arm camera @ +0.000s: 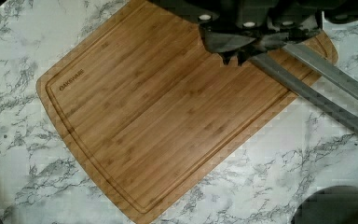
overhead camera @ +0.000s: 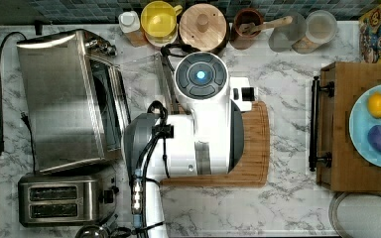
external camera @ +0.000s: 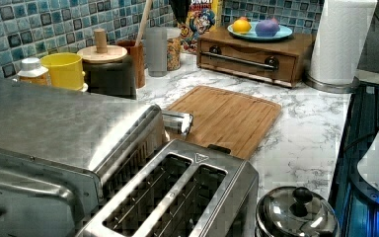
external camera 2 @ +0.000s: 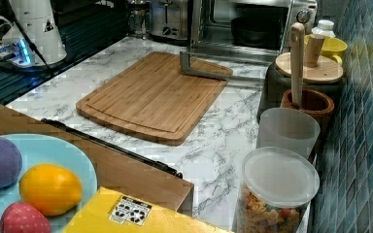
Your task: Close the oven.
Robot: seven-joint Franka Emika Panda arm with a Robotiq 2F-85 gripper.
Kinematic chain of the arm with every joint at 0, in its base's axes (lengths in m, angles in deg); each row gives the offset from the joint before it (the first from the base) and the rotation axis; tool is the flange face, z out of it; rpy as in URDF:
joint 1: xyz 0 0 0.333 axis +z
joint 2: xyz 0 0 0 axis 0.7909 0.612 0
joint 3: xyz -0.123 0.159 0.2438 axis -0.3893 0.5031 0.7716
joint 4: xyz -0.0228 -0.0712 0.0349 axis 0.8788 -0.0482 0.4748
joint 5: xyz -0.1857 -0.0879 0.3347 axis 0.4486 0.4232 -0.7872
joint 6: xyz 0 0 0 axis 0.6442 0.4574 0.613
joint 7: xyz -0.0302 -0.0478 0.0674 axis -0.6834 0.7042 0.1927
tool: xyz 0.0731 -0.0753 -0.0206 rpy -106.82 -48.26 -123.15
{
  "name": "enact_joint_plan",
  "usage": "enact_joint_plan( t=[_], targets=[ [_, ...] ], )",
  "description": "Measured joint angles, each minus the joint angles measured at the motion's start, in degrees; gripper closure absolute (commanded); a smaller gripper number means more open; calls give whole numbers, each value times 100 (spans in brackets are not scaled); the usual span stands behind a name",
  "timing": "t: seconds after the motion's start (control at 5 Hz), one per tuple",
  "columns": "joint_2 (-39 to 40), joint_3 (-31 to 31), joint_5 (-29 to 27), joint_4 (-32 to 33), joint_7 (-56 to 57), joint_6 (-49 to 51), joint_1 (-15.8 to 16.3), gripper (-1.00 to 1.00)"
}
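Observation:
The oven (overhead camera: 59, 99) is a big brushed-steel box at the top view's left. Its glass door (overhead camera: 144, 79) hangs open and lies flat toward the cutting board; the right view shows the dark inside of the oven (external camera 2: 252, 24). The door's metal bar handle (external camera 2: 204, 73) reaches over the board's edge. In the wrist view the handle (arm camera: 317, 93) runs away from beside my gripper (arm camera: 235, 58), whose fingertips are shut together with nothing between them. The gripper hangs above the wooden board, higher than the handle. In the top view my white arm (overhead camera: 203, 129) covers the door's outer edge.
A bamboo cutting board (external camera 2: 150, 97) lies mid-counter. A two-slot toaster (overhead camera: 64, 201) stands beside the oven, with a pot lid (external camera: 296, 212) near it. Jars and canisters (overhead camera: 203, 25) line the tiled wall. A wooden drawer box (overhead camera: 337, 124) holds a blue plate of fruit.

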Motion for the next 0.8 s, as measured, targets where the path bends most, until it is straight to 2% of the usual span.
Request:
enact_joint_plan(
  t=[0.4,0.6,0.8],
  targets=[
    [40,23,1,112,213,-396,11,100],
    [156,-87,-826,157,1344,-920,10,100],
    [391,-194,-1557,151,3033,-1030,-80,100]
  ],
)
